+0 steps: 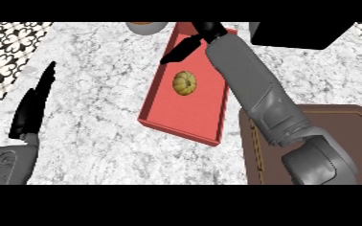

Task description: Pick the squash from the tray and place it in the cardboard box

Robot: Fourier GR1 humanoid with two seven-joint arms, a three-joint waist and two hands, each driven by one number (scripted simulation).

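Now your right hand (189, 45), fingers straight, hovers at 12 o'clock of the squash (185, 83), which sits round, stem up, mid-tray (176, 119); left hand (32, 107) rests open at 9 o'clock.

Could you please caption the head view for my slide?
Right hand reaches open over the red tray beyond the squash; left hand rests open.

No text, label, brand, number or sign could be read anywhere in the head view.
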